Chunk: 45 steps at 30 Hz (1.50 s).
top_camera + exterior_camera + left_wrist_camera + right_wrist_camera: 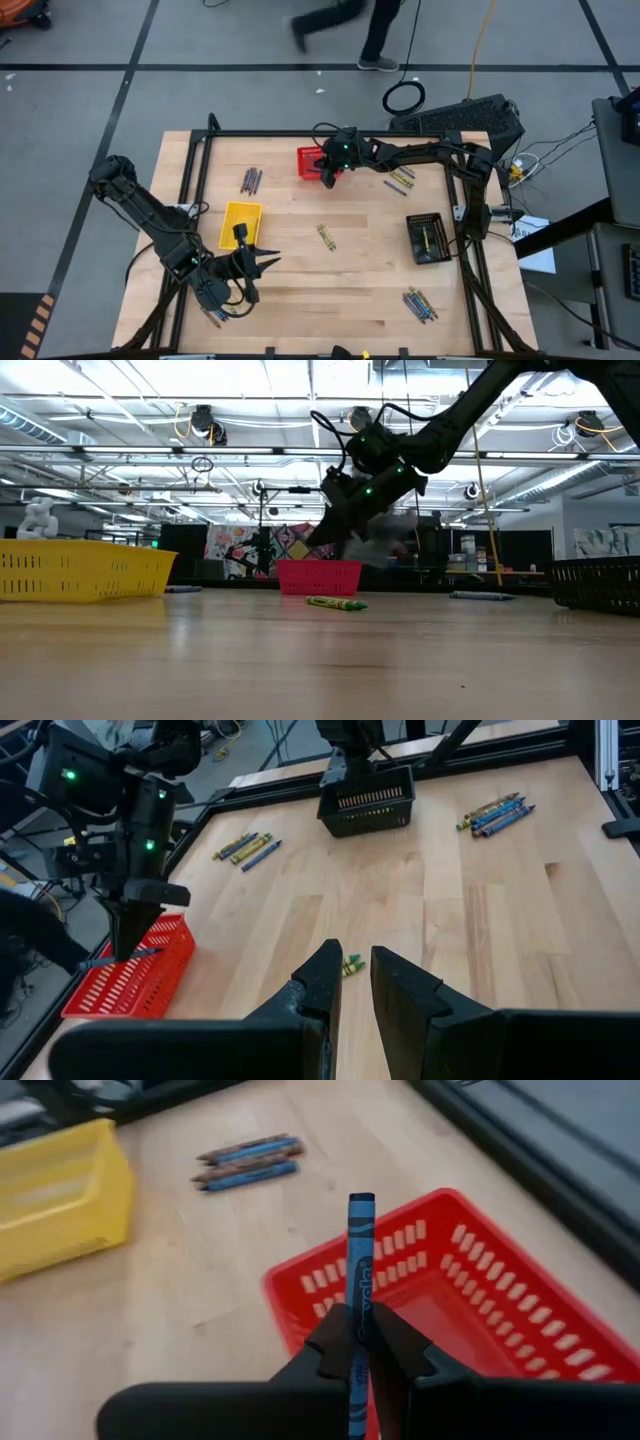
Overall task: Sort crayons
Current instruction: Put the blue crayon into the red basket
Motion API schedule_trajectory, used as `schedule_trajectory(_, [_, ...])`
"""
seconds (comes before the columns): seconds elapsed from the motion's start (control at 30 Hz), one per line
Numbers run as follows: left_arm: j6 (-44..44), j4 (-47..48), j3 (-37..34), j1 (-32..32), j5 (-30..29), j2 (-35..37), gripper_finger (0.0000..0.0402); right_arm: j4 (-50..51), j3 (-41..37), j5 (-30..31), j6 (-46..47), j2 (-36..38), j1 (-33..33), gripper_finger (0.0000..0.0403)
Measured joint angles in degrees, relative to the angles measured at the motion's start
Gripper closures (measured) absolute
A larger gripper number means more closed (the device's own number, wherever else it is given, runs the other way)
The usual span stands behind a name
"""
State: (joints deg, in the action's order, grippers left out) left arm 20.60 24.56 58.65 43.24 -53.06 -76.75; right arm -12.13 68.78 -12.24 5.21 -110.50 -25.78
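High view straight down over the counter, low view level across it, wrist views close, all sharing the red basket.

Brightness: the scene is evenly and brightly lit.
Light source: ceiling strip lights are seen across the top of the low view.
Shadows: soft, faint shadows are cast on the wooden table.
Blur: a walking person at the high view's top edge is smeared.
Focus: the table's near foreground is softened in the low view.
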Motion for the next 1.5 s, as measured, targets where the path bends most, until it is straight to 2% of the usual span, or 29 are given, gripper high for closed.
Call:
schedule_trajectory(0.07, [0.0, 0.0, 0.0, -0.1, 0.0, 0.0, 0.0343, 0.1, 0.0, -1.4, 0.3, 0.0, 0.2, 0.0403])
schedule_trajectory(0.93, [0.1, 0.0, 0.0, -0.1, -0.4, 0.0, 0.0343, 0.0, 0.0, -1.1, 1.1, -0.2, 1.1, 0.0403])
schedule_trajectory(1.1, [0.1, -0.1, 0.0, -0.1, -0.4, 0.0, 0.0343, -0.1, 0.0, 3.3, -1.3, -0.2, 1.1, 0.0403])
schedule_trajectory(1.5, [0.1, -0.1, 0.0, -0.1, -0.4, 0.0, 0.0343, 0.2, 0.0, 3.4, -10.2, -0.3, 0.7, 0.0388])
